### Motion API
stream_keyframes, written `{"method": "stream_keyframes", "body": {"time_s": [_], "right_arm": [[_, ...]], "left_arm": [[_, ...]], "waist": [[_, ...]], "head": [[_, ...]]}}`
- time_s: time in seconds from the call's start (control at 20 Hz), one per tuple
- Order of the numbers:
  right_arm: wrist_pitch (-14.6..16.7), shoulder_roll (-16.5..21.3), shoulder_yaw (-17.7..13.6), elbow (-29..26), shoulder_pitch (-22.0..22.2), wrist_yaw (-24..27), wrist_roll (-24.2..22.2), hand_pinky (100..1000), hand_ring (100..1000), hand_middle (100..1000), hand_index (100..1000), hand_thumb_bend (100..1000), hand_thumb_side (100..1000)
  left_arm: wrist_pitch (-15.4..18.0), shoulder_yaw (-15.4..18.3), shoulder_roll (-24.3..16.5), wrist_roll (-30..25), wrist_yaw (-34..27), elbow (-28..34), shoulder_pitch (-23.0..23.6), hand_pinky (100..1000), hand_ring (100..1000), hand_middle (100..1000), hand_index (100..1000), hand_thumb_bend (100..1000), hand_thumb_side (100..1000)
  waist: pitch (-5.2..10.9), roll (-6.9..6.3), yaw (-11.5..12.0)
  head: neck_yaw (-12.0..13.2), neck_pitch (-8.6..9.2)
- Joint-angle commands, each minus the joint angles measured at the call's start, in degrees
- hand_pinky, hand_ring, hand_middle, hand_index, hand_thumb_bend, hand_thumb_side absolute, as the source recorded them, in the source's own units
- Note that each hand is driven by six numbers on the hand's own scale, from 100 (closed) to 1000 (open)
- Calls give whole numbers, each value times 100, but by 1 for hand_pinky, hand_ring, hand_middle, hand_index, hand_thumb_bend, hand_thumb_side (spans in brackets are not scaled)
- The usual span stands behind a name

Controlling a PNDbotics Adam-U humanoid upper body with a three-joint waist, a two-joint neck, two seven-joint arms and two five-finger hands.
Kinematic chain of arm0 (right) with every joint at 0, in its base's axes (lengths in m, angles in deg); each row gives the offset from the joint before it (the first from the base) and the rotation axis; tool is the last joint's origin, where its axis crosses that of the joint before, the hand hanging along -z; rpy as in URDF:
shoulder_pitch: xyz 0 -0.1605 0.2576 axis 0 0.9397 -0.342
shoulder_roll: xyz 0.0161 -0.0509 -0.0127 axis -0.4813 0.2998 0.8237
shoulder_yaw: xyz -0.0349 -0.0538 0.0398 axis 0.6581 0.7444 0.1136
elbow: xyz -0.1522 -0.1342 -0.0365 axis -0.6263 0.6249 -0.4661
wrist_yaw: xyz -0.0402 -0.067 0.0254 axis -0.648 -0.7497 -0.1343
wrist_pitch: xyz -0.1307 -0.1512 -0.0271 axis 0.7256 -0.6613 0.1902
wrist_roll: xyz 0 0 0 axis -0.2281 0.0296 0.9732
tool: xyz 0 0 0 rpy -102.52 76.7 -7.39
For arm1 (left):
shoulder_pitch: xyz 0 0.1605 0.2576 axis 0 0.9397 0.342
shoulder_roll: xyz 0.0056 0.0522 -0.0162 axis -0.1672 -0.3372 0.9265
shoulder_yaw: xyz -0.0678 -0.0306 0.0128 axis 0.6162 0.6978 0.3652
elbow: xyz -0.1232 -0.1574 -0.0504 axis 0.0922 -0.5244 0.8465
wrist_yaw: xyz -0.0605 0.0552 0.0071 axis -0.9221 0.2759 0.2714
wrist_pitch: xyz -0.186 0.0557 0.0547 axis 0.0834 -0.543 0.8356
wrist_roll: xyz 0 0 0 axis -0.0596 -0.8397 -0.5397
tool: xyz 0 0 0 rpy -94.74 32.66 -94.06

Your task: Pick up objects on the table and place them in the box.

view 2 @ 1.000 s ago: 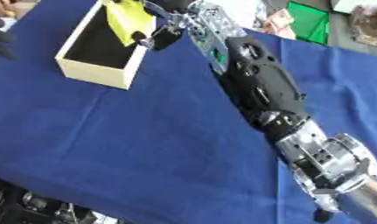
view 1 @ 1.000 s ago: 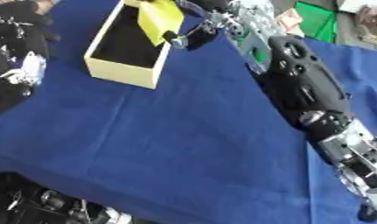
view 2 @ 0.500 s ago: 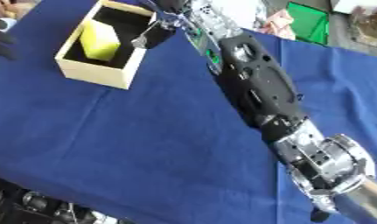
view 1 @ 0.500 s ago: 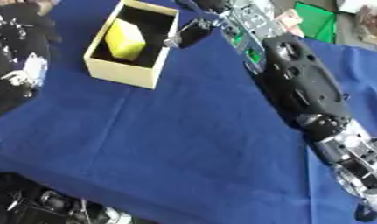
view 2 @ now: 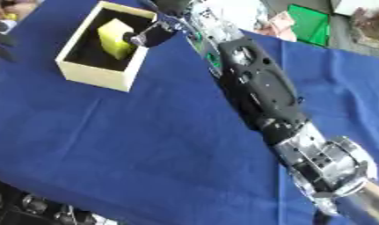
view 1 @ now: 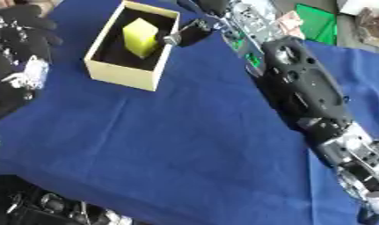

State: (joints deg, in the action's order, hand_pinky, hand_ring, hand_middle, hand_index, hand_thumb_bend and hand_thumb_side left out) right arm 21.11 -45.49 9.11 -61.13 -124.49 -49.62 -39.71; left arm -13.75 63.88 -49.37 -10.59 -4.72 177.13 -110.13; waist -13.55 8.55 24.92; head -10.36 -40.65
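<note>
The yellow foam-like block (view 1: 140,36) sits inside the cream open-topped cardboard box (view 1: 121,73), slightly tilted. From my right hand (view 1: 194,33) it lies to the left and slightly nearer me, across the box's right wall. That is the relation I work from: the block is in, the hand's fingers reach in over the right rim, so the next motion, as I judge it, is a retreat away from the box, not a reach into it.

The right hand holds nothing. Its dark fingers (view 2: 151,35) point over the box wall, with their tips right at the block; they look relaxed, not curled on anything, though the far side of the hand is hard to read.

The right arm (view 1: 304,85) stretches diagonally across the blue cloth-covered surface (view 1: 184,149) from the lower right up toward the box, nearly straight. My left hand (view 1: 15,52) shows at the left edge as a dark shape; I cannot tell how its fingers stand. The right hand is clearly the nearer one to the box.
</note>
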Motion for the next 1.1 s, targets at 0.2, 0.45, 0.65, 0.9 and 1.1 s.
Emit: {"method": "stream_keyframes", "body": {"time_s": [0.2, 0.45, 0.65, 0.9, 1.1], "right_arm": [[-355, 215, -365, 19, -41, 504, 273, 864, 812, 852, 919, 439, 226], [-661, 446, -603, -157, 118, 1018, 372, 839, 790, 834, 903, 354, 172], [-906, 675, -765, -444, 342, 1421, 387, 808, 786, 825, 896, 100, 115], [-1214, 943, -825, -942, 646, 1959, 230, 784, 775, 819, 889, 100, 100], [-1441, 1208, -991, -1162, 878, 2355, 234, 738, 743, 802, 866, 100, 100]], "left_arm": [[-35, 97, -99, 99, 28, 26, -16, 557, 652, 660, 819, 100, 218], [-92, 154, -148, 218, 120, -53, 19, 559, 661, 669, 821, 100, 232], [-169, 200, -178, 362, 131, -153, 79, 559, 668, 677, 822, 100, 245], [-226, 231, -203, 508, 66, -245, 141, 559, 672, 681, 822, 100, 245], [-315, 256, -166, 636, -44, -358, 191, 562, 687, 695, 819, 100, 244]], "waist": [[76, -98, -160], [37, -151, -456], [20, -227, -792], [17, -307, -1120], [4, -405, -1341]], "head": [[72, 82], [132, 112], [177, 128], [265, 124], [321, 146]]}}
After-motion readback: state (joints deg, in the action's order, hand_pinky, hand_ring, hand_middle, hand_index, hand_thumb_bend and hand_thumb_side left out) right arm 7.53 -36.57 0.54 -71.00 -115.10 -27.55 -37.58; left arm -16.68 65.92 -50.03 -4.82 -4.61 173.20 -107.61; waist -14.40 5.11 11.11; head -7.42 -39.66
